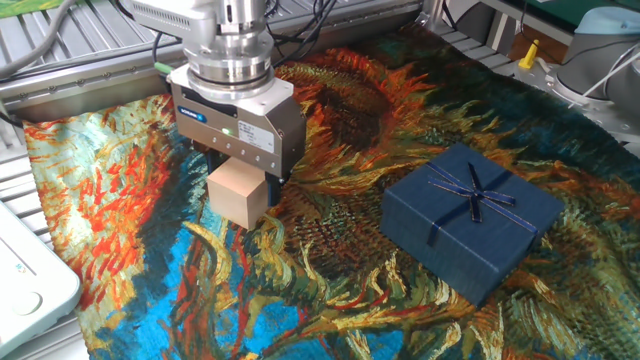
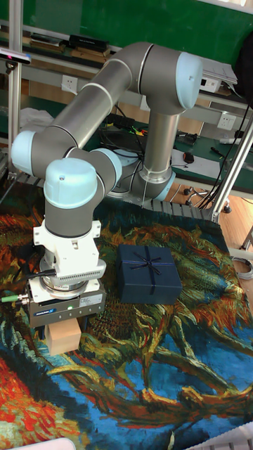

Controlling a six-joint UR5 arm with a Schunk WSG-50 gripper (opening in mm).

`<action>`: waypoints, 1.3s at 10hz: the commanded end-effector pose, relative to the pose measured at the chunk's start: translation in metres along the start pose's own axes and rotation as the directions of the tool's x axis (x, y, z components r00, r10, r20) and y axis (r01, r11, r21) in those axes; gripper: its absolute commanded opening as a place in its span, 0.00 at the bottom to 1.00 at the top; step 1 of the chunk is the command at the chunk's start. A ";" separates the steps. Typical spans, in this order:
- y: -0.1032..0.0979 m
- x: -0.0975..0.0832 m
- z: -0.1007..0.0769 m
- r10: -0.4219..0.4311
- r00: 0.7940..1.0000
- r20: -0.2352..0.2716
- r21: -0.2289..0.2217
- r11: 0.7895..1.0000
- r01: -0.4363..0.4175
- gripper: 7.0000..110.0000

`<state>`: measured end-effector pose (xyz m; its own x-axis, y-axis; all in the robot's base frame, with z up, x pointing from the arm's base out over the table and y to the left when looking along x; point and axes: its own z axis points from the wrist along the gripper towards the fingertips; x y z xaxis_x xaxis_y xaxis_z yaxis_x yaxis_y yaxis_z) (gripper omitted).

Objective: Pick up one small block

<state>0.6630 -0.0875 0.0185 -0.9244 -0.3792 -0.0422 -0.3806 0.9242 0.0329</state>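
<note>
You see the grey two-finger gripper [image 1: 236, 172] [image 2: 65, 325] directly over the pale peach-beige cube [image 1: 237, 194] [image 2: 63, 337] at the left of the painted tablecloth [image 1: 330, 290]; its jaw state cannot be told. The dark-blue ribboned gift box [image 1: 470, 219] [image 2: 148, 273] lies well apart, right.

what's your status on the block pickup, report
Gripper directly over the small block, jaws hidden behind its body, grip unconfirmed. Block at cloth level, lift not evident. Blue gift box well off to the side, not in the way.
</note>
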 end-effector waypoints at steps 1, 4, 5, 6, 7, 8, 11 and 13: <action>-0.002 0.000 -0.001 0.041 0.999 0.006 0.003 0.999 -0.041 0.57; -0.001 -0.001 -0.001 0.043 0.999 0.008 0.000 0.999 -0.043 0.57; -0.001 -0.001 0.000 0.041 0.999 0.008 0.000 0.999 -0.041 0.57; -0.002 -0.001 0.000 0.040 0.999 0.007 0.001 0.999 -0.040 0.57; -0.003 -0.001 0.000 0.046 0.999 0.004 0.006 0.999 -0.046 0.57; -0.002 -0.001 0.000 0.050 0.999 0.002 0.007 0.999 -0.050 0.57; -0.003 -0.002 -0.001 0.061 0.998 0.000 0.012 0.998 -0.061 0.36; -0.004 -0.002 -0.001 0.087 0.996 -0.002 0.022 0.996 -0.087 0.36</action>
<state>0.6646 -0.0905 0.0182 -0.9455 -0.3240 -0.0336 -0.3246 0.9458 0.0137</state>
